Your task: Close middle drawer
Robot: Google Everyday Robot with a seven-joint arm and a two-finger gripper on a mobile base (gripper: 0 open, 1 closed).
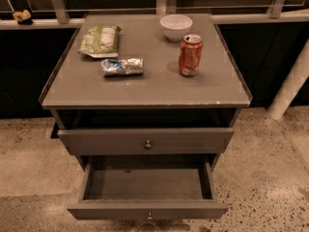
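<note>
Speckled stone floor (270,178) runs under a grey cabinet (145,88) that backs onto dark glazed panels. Our claw is nowhere in the view, so we cannot tell whether it is released or clenched, and we cannot give places relative to it; we work instead from the near edge of the view outward.

Nearest us is the middle drawer (145,210), pulled far out. Its low front sits at the bottom of the view with a small round knob (149,215) at centre, and we can see straight into its bare grey inside. Just behind and above it is the top drawer (193,140), taller in the front, with a like knob (148,144); a dark gap shows between it and the cabinet top.

On the top, a silver packet (122,66) lies left of centre. A red can (190,55) stands upright to its right, apart from it. Farther back, a green packet (100,40) lies at the left and a white bowl (175,26) sits at the right, just behind the can.

Beyond the cabinet, a pale ledge (38,23) carries a small yellowish thing (21,16) at far left, and a white post (289,86) leans at far right.
</note>
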